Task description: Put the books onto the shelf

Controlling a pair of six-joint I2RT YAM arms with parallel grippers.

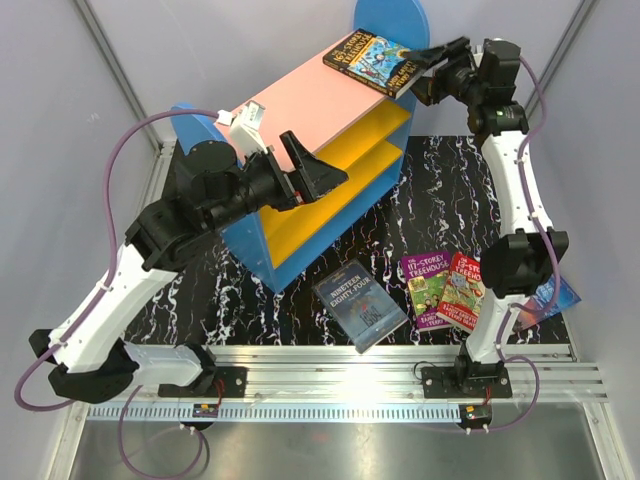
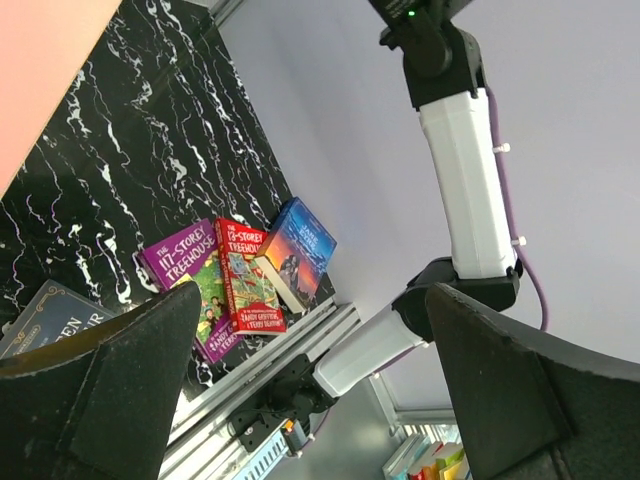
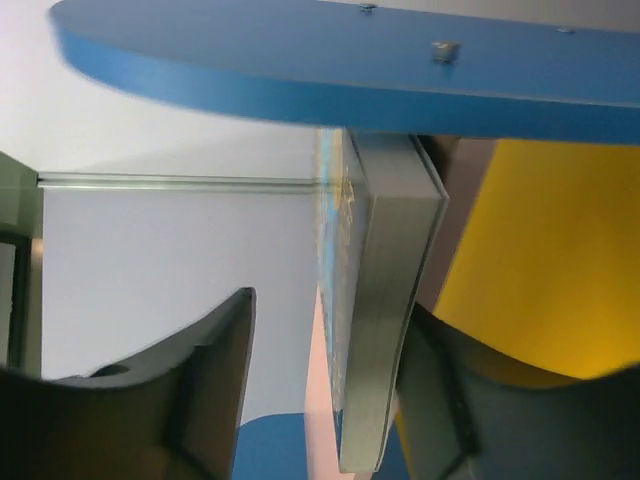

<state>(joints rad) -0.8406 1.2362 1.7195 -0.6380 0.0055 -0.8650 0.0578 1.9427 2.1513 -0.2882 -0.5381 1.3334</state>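
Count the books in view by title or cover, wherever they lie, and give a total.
Treehouse books: 3, the teal one on the shelf, the purple one and the red one on the table.
Nineteen Eighty-Four: 1.
Dark blue book: 1.
Total: 5 books.

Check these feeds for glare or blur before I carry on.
Top external: sharp, but some glare washes the lower Nineteen Eighty-Four cover and the metal rail. Left wrist: Treehouse books readable; its own fingers dark, soft. Right wrist: teal book too close, blurred, cover unreadable.
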